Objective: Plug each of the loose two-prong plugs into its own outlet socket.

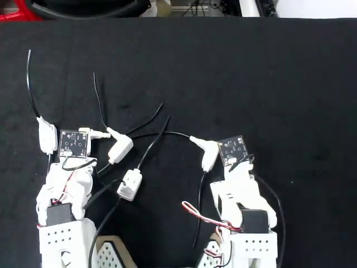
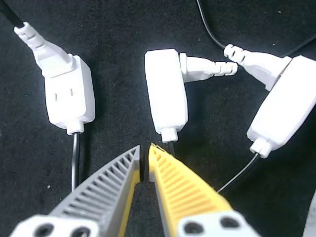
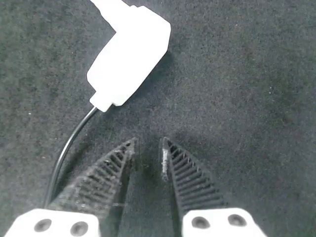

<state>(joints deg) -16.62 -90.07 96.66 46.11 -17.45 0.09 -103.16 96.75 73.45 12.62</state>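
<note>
The socket [image 2: 69, 94] lies slots up on the surface [image 2: 113, 29], just beside a white block [image 2: 166, 96] with a plug [image 2: 207, 66] at its side. My left hand [image 2: 144, 149], nearly closed, points at that block, probably to take it. My right hand [image 3: 148, 145], slightly open and empty, is near a second block [image 3: 129, 54]. The crossing cords [image 1: 153, 142] may catch.

The pieces lie around the middle of the black cloth-covered table [image 1: 268, 72]. Just ahead of my left gripper [image 2: 144, 148] three pieces lie side by side. The white plastic two-slot socket block [image 2: 69, 96] is nearest the left edge. The white oblong plastic block [image 2: 166, 96] is in the middle, with a white ribbed rubber plug [image 2: 205, 66] touching its right side. The white slanted plastic block [image 2: 284, 111] lies to the right. The white plastic outlet cube [image 1: 129, 184] lies closer to the near edge, between my grippers. The white angled plastic adapter [image 3: 129, 61] lies just left of my right gripper [image 3: 148, 143].
</note>
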